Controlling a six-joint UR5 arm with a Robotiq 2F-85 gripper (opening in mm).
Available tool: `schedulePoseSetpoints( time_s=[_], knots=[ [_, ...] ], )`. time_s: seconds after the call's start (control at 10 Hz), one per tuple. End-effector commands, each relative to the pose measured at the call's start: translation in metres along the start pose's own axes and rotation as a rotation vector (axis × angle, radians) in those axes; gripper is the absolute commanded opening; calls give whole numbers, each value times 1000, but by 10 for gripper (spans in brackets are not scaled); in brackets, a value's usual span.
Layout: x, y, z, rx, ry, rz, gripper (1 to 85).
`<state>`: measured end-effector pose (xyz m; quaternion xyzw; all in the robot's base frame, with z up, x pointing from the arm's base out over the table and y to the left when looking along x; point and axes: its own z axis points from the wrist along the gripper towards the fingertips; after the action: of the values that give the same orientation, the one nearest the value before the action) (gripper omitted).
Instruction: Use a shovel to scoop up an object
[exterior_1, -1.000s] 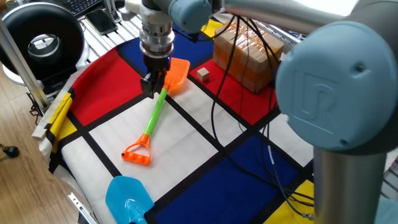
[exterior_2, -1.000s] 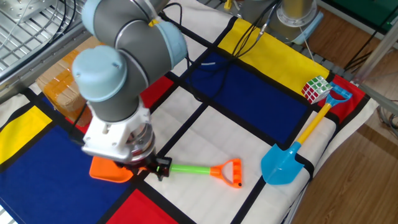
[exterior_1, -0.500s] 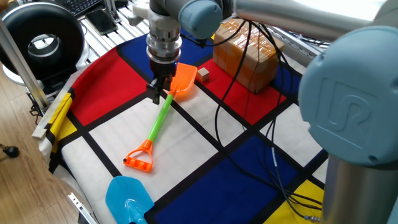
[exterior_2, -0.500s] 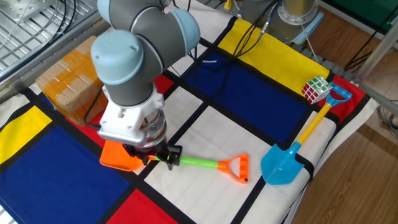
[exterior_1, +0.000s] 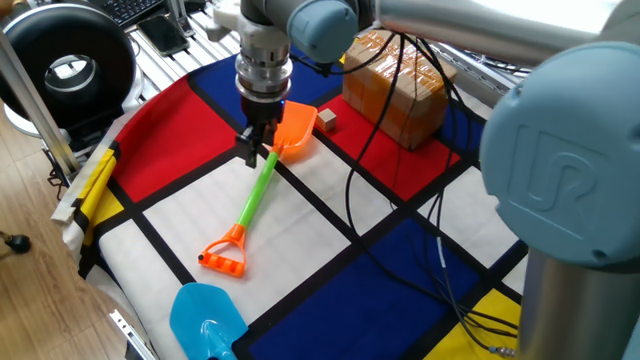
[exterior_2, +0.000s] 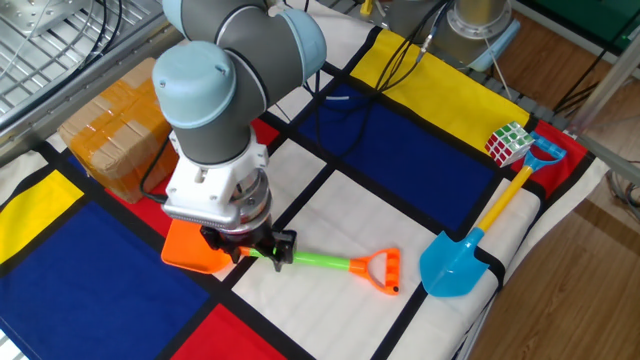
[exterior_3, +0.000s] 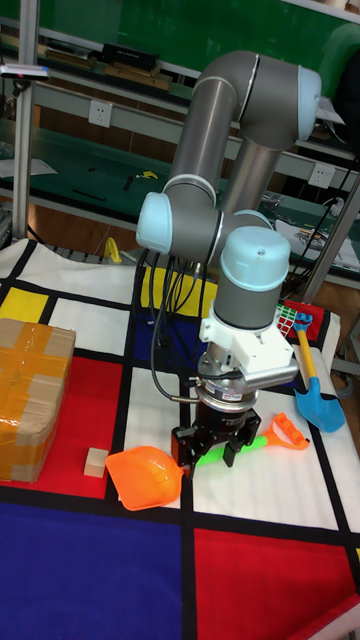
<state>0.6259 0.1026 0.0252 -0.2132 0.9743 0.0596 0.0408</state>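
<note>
The shovel has an orange blade, a green shaft and an orange end loop. My gripper is open over the shaft just behind the blade. The loop end trails low over the white mat square. The object, a tiny tan cube, lies on the red square right at the blade's front edge; I cannot tell whether they touch. In the tall fixed view the cube sits just left of the blade, with the gripper to its right. In the other fixed view the gripper and arm hide the cube.
A taped cardboard box stands close behind the cube. A light blue shovel lies at the mat's near edge, and a Rubik's cube sits by its handle. Black cables trail across the mat.
Over the last second the gripper moved the shovel toward the cube, bringing the blade's edge up to it. In the last half second almost nothing has moved.
</note>
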Motion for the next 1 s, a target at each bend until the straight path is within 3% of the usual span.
schedulePoseSetpoints(
  time_s=[0.0, 0.2, 0.4, 0.6, 0.9],
  knots=[
    [5, -5, -2, 17, 16, -20, 663],
    [15, -8, -2, 24, 56, -71, 653],
    [15, -2, -2, 2, 54, -112, 650],
    [19, -12, -2, 38, 72, -168, 650],
    [17, -6, -2, 14, 64, -213, 660]
  ],
)
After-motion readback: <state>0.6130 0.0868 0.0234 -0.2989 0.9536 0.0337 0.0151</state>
